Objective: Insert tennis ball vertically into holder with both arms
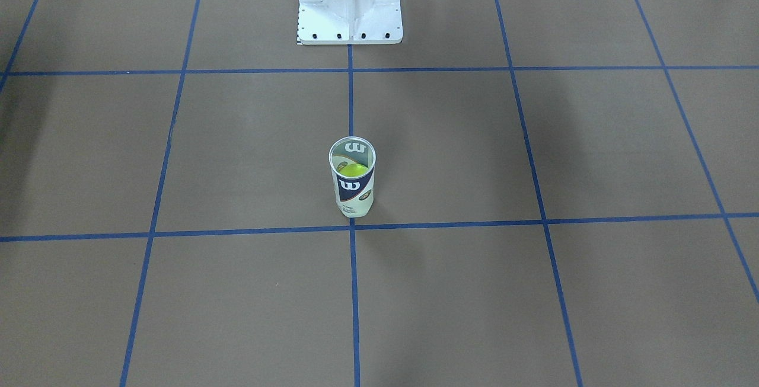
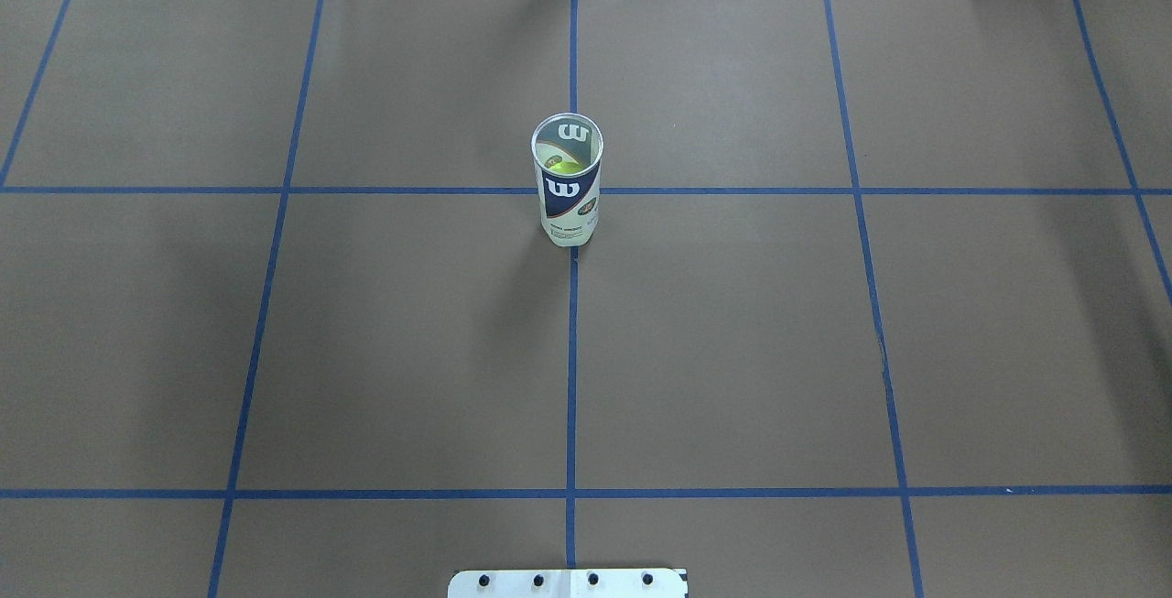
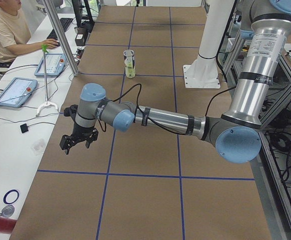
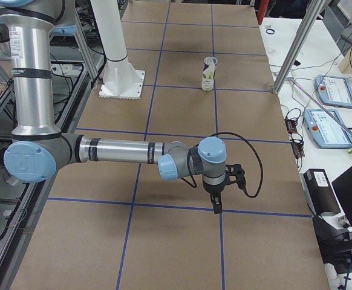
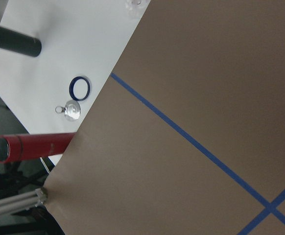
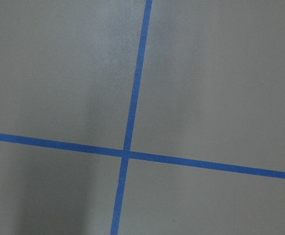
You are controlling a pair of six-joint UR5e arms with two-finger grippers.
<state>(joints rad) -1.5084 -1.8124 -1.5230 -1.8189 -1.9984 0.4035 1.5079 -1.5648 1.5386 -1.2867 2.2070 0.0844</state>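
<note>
tennis ball (image 1: 354,169) looks already down in holder (image 2: 568,181), upright mid-table. left gripper (image 3: 78,142) and right gripper (image 4: 218,204) out by table's end edges, left one open, right one open or closed, can't tell. imo: stay wide, don't bump holder.

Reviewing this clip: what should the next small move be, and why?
Probably just hold position: the tennis ball already sits inside the upright holder, and the left claw and right claw hang over the table near its opposite ends, well away from it.
</note>
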